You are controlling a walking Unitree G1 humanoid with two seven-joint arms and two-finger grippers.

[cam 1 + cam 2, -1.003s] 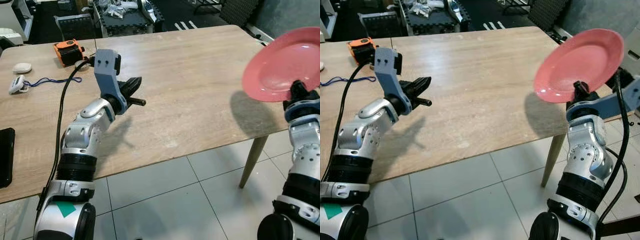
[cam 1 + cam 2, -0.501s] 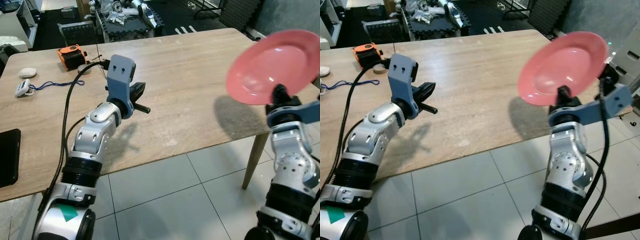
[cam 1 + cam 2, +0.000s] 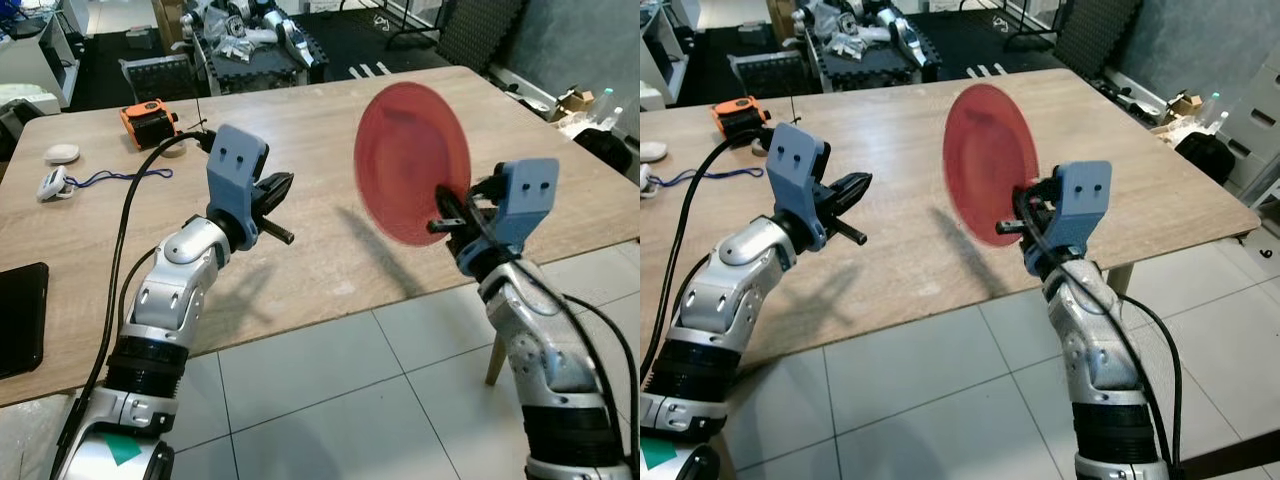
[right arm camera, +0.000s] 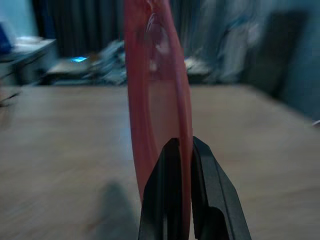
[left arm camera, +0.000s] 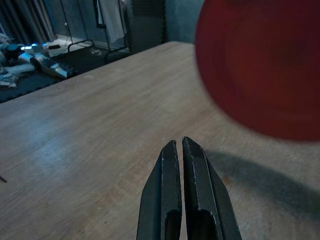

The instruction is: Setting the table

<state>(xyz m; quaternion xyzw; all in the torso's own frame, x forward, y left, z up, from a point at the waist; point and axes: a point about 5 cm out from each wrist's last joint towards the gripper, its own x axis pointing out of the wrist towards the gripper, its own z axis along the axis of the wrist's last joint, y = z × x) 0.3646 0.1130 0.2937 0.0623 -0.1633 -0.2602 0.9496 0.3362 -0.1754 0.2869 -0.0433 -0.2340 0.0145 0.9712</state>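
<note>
Since the earlier frames the red plate (image 3: 412, 162) has swung in from the robot's far right, where it was held out past the desk's edge with its face turned up toward the camera, to a place above the near middle of the desk (image 3: 330, 120). It has also turned from a broad tilted disc to standing nearly on edge. The right gripper (image 3: 452, 212) is clamped on the plate's lower rim, its two black fingers (image 4: 205, 200) pressed on either side of the rim in the right wrist view. The plate's long axis now runs up and down, its rim upright, its face turned toward the robot's left and toward the left arm. It hangs in the air, clear of the wood, with its shadow on the desk below it. The left gripper (image 5: 181, 187) hovers over the desk's left half, fingers pressed together and holding nothing, pointing toward the plate.
</note>
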